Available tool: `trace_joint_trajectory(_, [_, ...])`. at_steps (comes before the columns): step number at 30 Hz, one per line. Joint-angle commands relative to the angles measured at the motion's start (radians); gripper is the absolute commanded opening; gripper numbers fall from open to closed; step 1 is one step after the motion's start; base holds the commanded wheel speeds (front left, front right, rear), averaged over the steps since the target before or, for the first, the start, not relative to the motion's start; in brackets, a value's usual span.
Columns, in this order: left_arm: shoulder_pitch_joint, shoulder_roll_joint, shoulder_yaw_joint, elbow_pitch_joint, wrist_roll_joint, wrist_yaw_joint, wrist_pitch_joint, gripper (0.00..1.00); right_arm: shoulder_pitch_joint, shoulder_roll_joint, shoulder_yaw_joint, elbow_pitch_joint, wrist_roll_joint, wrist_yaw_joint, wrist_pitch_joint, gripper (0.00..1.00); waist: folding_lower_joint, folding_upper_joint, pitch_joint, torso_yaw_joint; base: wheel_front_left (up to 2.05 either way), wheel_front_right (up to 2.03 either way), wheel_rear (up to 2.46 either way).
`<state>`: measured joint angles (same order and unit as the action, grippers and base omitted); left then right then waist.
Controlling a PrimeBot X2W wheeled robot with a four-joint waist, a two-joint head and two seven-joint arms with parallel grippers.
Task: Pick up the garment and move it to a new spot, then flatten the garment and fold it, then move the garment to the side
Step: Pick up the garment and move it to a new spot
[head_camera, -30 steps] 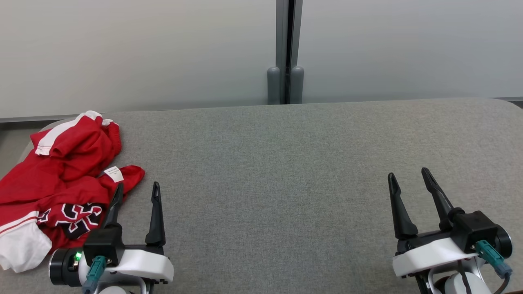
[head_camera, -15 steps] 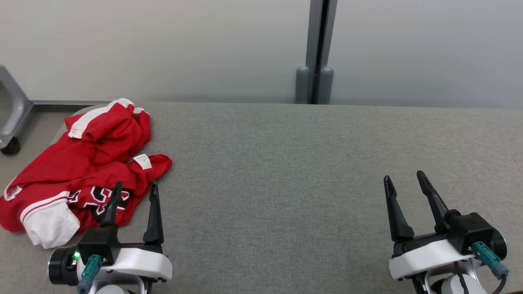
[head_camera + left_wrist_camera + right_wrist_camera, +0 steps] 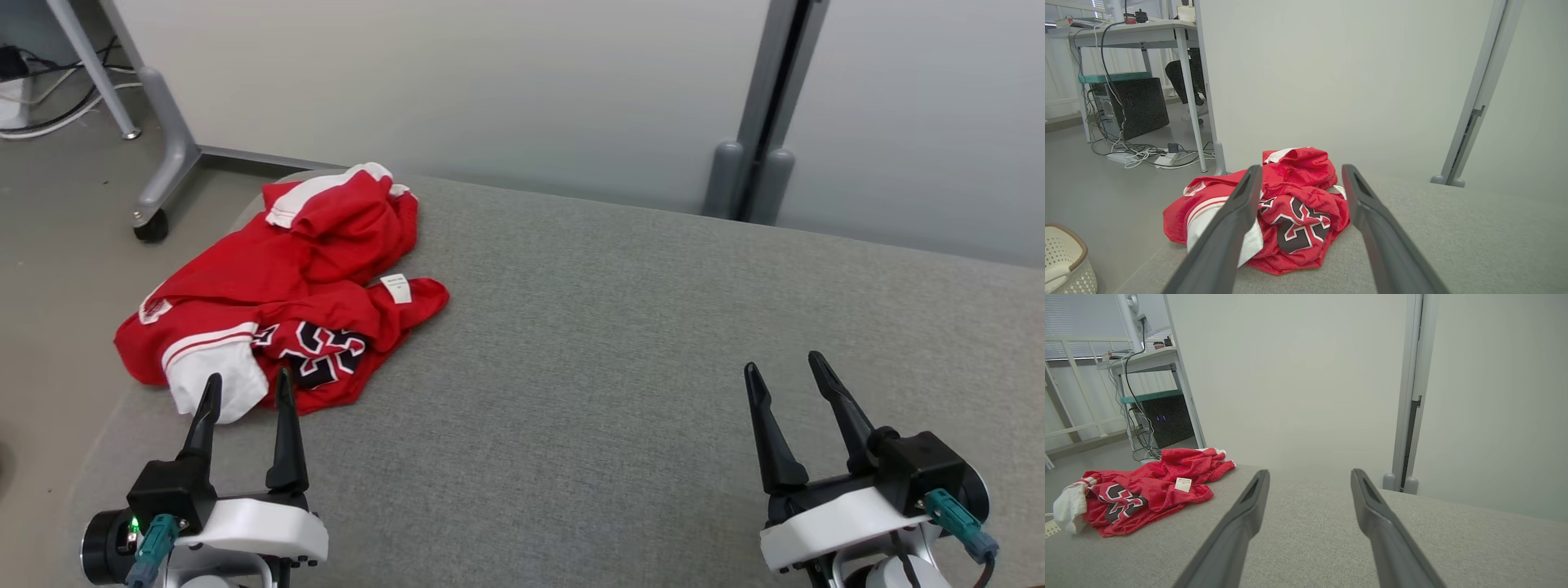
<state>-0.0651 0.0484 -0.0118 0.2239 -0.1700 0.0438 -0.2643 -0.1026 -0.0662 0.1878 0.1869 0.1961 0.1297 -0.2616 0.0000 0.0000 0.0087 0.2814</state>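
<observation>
Leftward is where the head camera has swung over the last second. The red jersey (image 3: 302, 278), cut off at the picture's left edge before, now lies whole in the head view. Floor and a castor-footed metal leg (image 3: 155, 204) have come into sight beyond it. The jersey itself keeps the same crumpled heap on the bench (image 3: 612, 327).

The left end effector (image 3: 249, 376) sits differently against it. Its fingertips overlapped the jersey's right-hand flap earlier and now stand at the heap's near edge, with the white panel and number print just ahead. The tips do not touch the cloth. Its two long, dark, tapered fingers stand well apart with nothing between them. The right end effector (image 3: 782, 362) is spread as wide and empty over bare bench, the jersey far off to its left.

The jersey is a soft red knit, mesh-like in texture, with white bands and a small white care label (image 3: 396, 287) turned up. The bench wears a grey, felt-like woven cover and has a rounded corner. The black-and-white number is folded over and cannot be read. In the left wrist view one finger hides part of the white panel, and a perforated white basket (image 3: 1065, 261) on the floor is cut off at the frame's edge.
</observation>
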Motion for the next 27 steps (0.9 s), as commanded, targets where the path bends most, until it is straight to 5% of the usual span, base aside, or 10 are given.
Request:
trace_joint_trajectory(1, [0.002, 0.004, 0.008, 0.006, -0.006, -0.006, 0.0, 1.0, 0.007, -0.004, 0.004, 0.0, 0.006, 0.002, -0.005, 1.0, 0.0, 0.0, -0.001, 0.043, 0.0, 0.0, 0.0])
trace_joint_trajectory(16, [0.012, 0.004, 0.029, 0.04, -0.023, -0.016, 0.0, 1.0, 0.012, -0.008, 0.038, 0.005, 0.023, 0.002, -0.005, 1.0, 0.0, 0.0, -0.025, 0.165, 0.0, 0.0, 0.0])
trace_joint_trajectory(27, [0.008, 0.004, 0.043, 0.053, -0.023, -0.02, 0.0, 1.0, 0.014, -0.006, 0.054, 0.005, 0.027, 0.002, -0.005, 1.0, 0.0, 0.0, -0.032, 0.178, 0.0, 0.0, 0.0])
